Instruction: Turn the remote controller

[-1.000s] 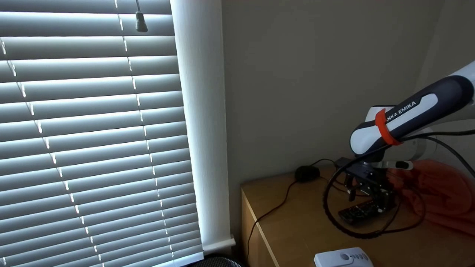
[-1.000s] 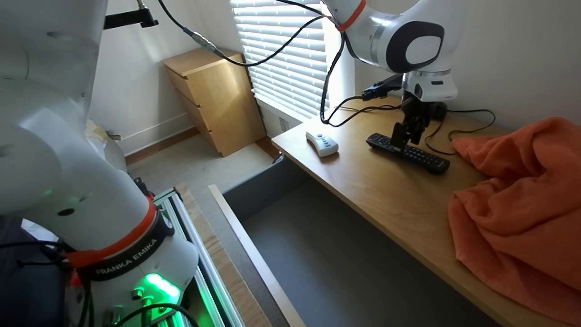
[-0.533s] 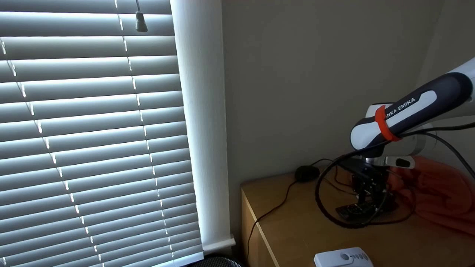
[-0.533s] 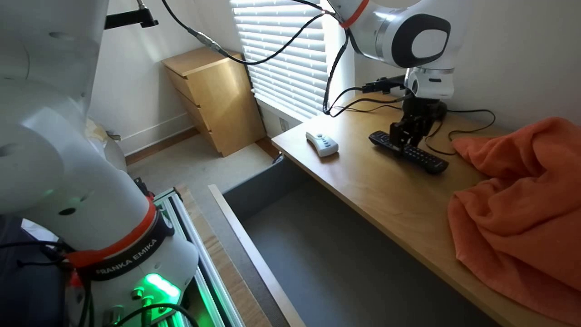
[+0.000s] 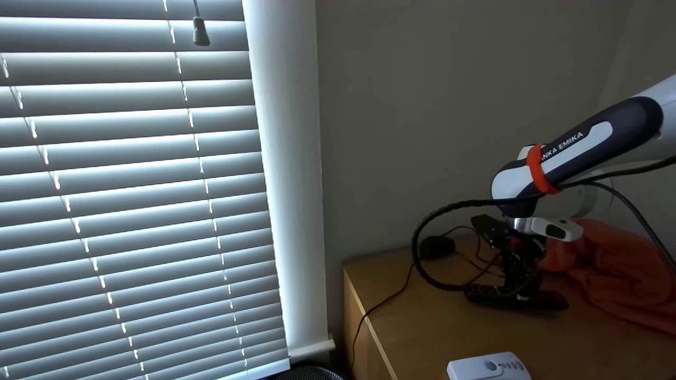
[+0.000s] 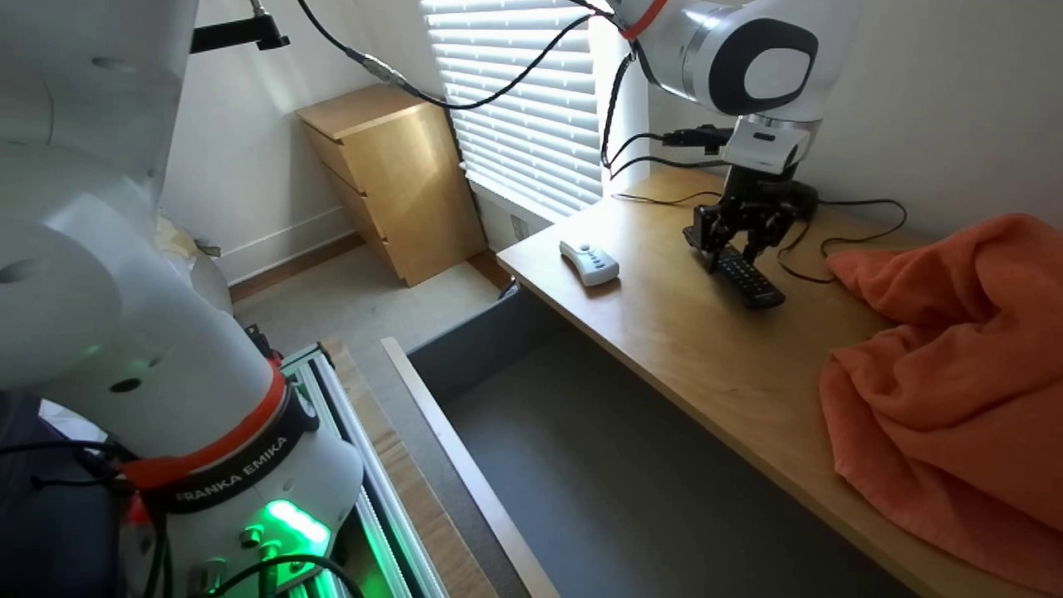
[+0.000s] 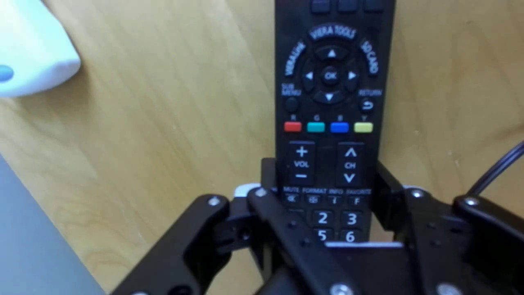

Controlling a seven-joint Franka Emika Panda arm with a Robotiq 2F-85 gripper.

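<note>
The remote controller (image 7: pixel 333 110) is a slim black bar with white lettering and a row of coloured buttons. In the wrist view its buttons face up and it runs lengthwise away from me. My gripper (image 7: pixel 327 180) is shut across its width, one finger against each long side, around the volume and channel keys. The links cover its lower end. In an exterior view the remote (image 6: pixel 754 286) slants toward the viewer, flat at the wooden top, with the gripper (image 6: pixel 731 259) over its far half. It also shows dark and partly covered by the gripper in an exterior view (image 5: pixel 546 301).
A white handset (image 6: pixel 590 262) sits near the desk edge, above an open grey drawer (image 6: pixel 581 440). Orange cloth (image 6: pixel 955 365) is heaped at one side. A thin black cable (image 6: pixel 884 202) with a round black end (image 5: pixel 437 247) runs along the wall. The arm's cable loops beside the gripper.
The jaws have shut on the remote controller. Arm and remote have rotated together, so the remote now lies at a different angle on the desk.
</note>
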